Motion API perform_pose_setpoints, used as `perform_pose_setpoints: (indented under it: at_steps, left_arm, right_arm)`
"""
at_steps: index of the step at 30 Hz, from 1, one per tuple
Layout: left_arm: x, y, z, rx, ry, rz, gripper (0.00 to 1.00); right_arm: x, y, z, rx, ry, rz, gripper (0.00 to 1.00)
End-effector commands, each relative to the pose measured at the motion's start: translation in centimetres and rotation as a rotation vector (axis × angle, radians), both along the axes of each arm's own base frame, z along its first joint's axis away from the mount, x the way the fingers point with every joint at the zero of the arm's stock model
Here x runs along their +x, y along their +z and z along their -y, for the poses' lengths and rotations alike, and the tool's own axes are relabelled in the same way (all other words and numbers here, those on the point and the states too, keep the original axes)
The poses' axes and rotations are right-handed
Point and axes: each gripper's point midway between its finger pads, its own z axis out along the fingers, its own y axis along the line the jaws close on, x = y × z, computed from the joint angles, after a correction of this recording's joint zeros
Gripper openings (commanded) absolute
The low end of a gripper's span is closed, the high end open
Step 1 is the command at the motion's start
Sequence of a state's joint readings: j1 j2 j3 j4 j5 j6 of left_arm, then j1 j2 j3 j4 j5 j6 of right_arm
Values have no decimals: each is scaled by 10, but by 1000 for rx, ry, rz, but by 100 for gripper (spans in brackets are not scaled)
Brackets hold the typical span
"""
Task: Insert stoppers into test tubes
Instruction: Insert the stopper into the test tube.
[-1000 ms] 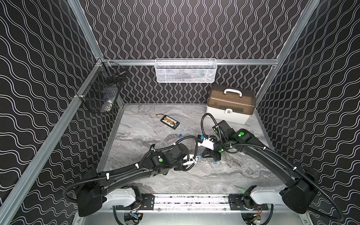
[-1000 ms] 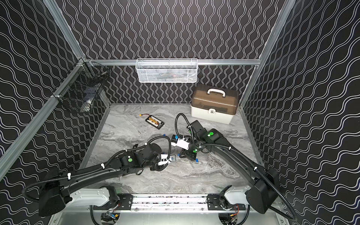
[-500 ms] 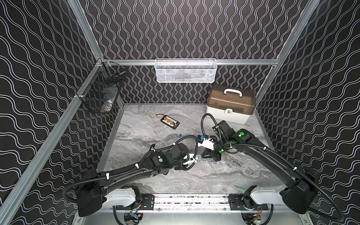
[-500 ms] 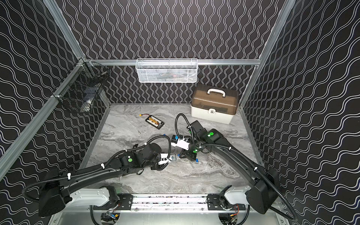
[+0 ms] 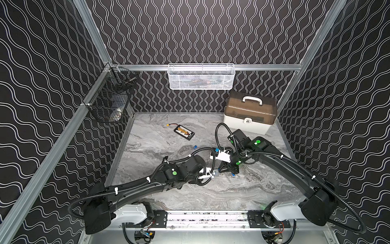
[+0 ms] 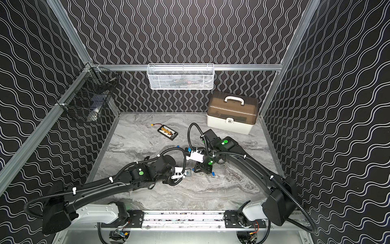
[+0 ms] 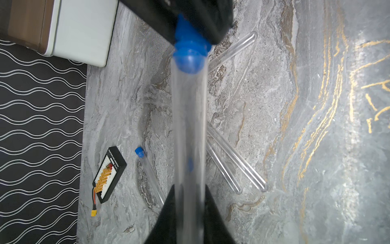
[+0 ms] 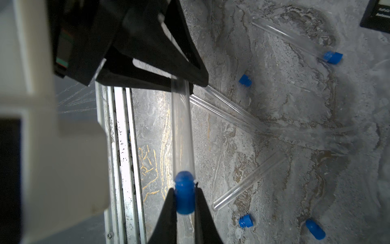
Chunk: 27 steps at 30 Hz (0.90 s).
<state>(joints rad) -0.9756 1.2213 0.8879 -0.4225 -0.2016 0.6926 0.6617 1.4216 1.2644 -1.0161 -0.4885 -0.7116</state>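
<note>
**Stopper partway into tube; both grippers clenched**

The left gripper (image 7: 190, 200) is clamped on one end of a tube (image 7: 188, 118). It holds the tube above the table (image 7: 316, 147), with the open mouth pointing at the other arm.

The right gripper (image 8: 184, 188) is clamped on a stopper (image 8: 185, 200), which lines up with the tube's axis. The stopper's rounded nose sits inside the mouth, and its wider head is between the fingers.

Judgement: insertion is under way but not complete. The opposed grips suit the job, since one arm can brace the tube while the other presses along its length.

Elsewhere on the table:
- One capped tube (image 8: 295, 36) lies finished near the battery board (image 7: 109, 171).
- At least three bare tubes (image 7: 234, 160) lie loosely crossed below the work.
- Three loose stoppers (image 8: 245, 80) are scattered near them, apparently within either arm's reach.

Risk, as judged: the tube is thin and smooth. A push off its axis could make it slip in the left grip or cock the stopper in the mouth.
</note>
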Motion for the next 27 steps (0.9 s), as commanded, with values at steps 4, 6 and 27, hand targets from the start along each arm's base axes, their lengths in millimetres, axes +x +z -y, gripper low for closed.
perform_pose_setpoints:
  at_steps: [4,6,27]
  left_arm:
    - [-13,21,23,-35,-202,62,0]
    - [-15,22,25,-31,-220,65,0]
    - [-26,47,48,-153,-284,80,0]
  right_arm:
    - [8,16,-27,118,56,-4,5]
    - [11,20,-32,138,56,-12,4]
    - [19,48,-73,362,31,-113,0]
